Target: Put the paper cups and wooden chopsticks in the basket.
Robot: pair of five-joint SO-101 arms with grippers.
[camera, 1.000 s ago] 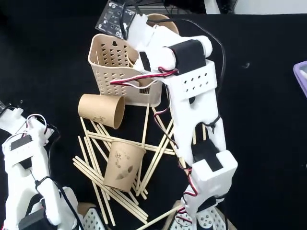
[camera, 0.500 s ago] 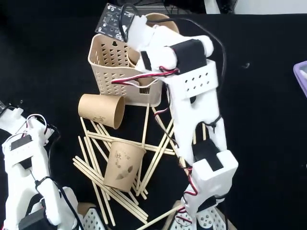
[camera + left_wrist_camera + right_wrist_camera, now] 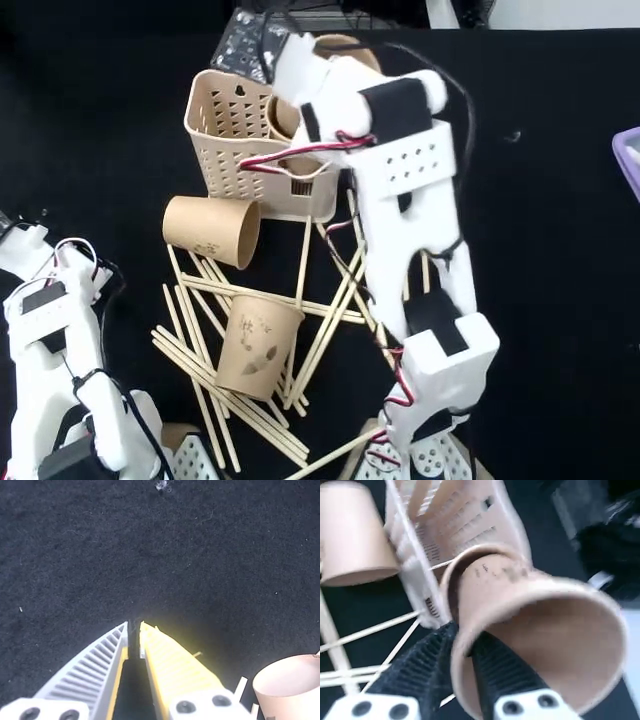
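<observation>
My right gripper (image 3: 462,635) is shut on the rim of a paper cup (image 3: 545,630), held over the beige slotted basket (image 3: 225,125) at the far side of the table. A brown cup (image 3: 285,115) shows inside the basket beneath that arm. A second cup (image 3: 212,231) lies on its side in front of the basket. A third cup (image 3: 258,343) rests on the scattered wooden chopsticks (image 3: 200,370). My left gripper (image 3: 134,627) is shut and empty over bare black cloth at the near left, with another cup's mouth (image 3: 290,687) beside it.
The left arm (image 3: 50,330) stands at the near left corner. A purple tray edge (image 3: 630,150) sits at the right border. The black table (image 3: 540,200) has open room to the right of the right arm.
The right arm has shifted slightly lower and to the right over the basket, still holding the cup. The left arm has not moved.
</observation>
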